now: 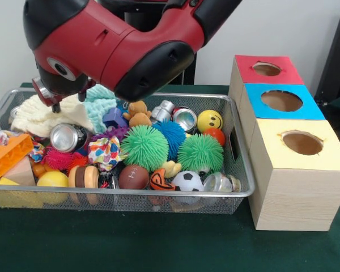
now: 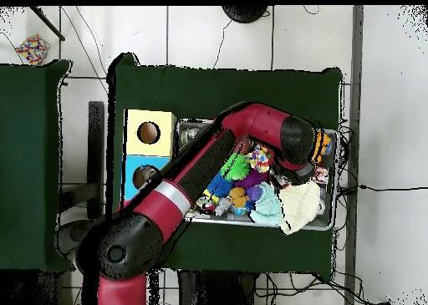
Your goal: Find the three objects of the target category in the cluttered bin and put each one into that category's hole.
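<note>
Two spiky green balls [image 1: 144, 147] sit in the wire-mesh bin [image 1: 241, 170]

The red and black arm [image 1: 119, 39] is bent low at the wrist. The tool [image 1: 56, 105] is pointed downward; it is open.

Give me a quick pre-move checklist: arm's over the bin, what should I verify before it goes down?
1. Gripper over the wire bin, left end in the front view: ok.
2. Gripper open or shut: open.
3. Gripper empty: ok.
4. What lies below: cream knit cloth and crushed silver can; which one it is aimed at: cannot tell.
5. Red hole, blue hole, yellow hole unblocked: ok.
6. Arm above bin rim: ok.
</note>
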